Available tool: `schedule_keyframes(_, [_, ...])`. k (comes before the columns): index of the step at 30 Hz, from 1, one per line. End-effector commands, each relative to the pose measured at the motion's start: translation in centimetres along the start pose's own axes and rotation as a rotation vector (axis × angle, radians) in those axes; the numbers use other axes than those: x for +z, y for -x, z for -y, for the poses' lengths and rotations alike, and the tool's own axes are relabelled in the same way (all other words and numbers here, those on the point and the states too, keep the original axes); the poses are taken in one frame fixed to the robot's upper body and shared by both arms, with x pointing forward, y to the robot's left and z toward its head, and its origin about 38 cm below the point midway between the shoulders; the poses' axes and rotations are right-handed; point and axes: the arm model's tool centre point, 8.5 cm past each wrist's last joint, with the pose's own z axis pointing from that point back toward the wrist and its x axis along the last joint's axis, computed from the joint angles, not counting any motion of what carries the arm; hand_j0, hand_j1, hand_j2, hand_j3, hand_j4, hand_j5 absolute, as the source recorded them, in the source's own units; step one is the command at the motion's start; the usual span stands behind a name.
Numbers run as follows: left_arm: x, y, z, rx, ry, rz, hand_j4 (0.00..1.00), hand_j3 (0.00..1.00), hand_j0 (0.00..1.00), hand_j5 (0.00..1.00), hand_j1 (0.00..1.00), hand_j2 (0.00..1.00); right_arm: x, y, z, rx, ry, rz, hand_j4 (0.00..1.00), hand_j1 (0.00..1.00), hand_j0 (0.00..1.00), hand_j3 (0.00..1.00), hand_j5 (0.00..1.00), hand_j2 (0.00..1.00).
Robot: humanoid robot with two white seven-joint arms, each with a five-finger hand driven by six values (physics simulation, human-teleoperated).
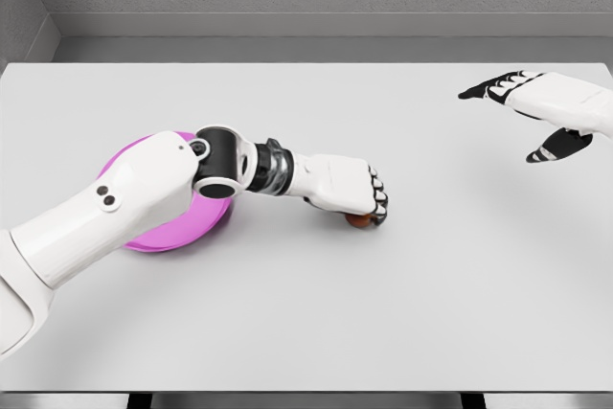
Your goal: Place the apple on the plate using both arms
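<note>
A small reddish-brown apple (358,221) lies on the white table, mostly hidden under my left hand (372,200). That hand's fingers curl down over the apple's top and far side; only the fruit's lower edge shows. The pink plate (177,232) sits at the left of the table, largely covered by my left forearm and elbow. My right hand (536,112) hovers over the table's far right with fingers spread, holding nothing, well away from the apple.
The white table (316,323) ends at a front edge near the bottom of the view. A grey wall runs behind its far edge.
</note>
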Motion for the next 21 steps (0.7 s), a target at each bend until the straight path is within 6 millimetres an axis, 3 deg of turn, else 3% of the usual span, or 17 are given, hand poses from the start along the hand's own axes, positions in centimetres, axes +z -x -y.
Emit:
schedule_keyframes(1, [0.2,0.1,0.1,0.001,0.004,-0.005,0.43,0.43,0.43,0.43,0.43,0.43,0.0,0.0,0.0,-0.001,0.001,0.0,1.0,1.0,1.0,1.0,1.0,1.0])
schedule_keyframes(6, [0.1,0.0,0.3,-0.003,0.012,-0.002,0.39,0.39,0.39,0.39,0.39,0.39,0.0,0.0,0.0,-0.001,0.001,0.0,1.0,1.0,1.0,1.0,1.0,1.0])
schedule_keyframes(13, [0.5,0.2,-0.2,-0.007,-0.005,-0.004,0.2,0.2,0.2,0.2,0.2,0.2,0.1,0.0,0.0,0.0,0.0,-0.001,1.0,1.0,1.0,1.0,1.0,1.0])
schedule_keyframes(16, [3.4,1.1,0.2,0.059,-0.037,-0.018,0.2,0.2,0.2,0.2,0.2,0.2,0.1,0.1,0.1,0.0,0.0,-0.002,1.0,1.0,1.0,1.0,1.0,1.0])
schedule_keyframes(21, [6.4,1.6,0.8,0.111,-0.064,-0.036,0.19,0.19,0.19,0.19,0.19,0.19,0.2,0.3,0.0,-0.001,-0.003,-0.008,1.0,1.0,1.0,1.0,1.0,1.0])
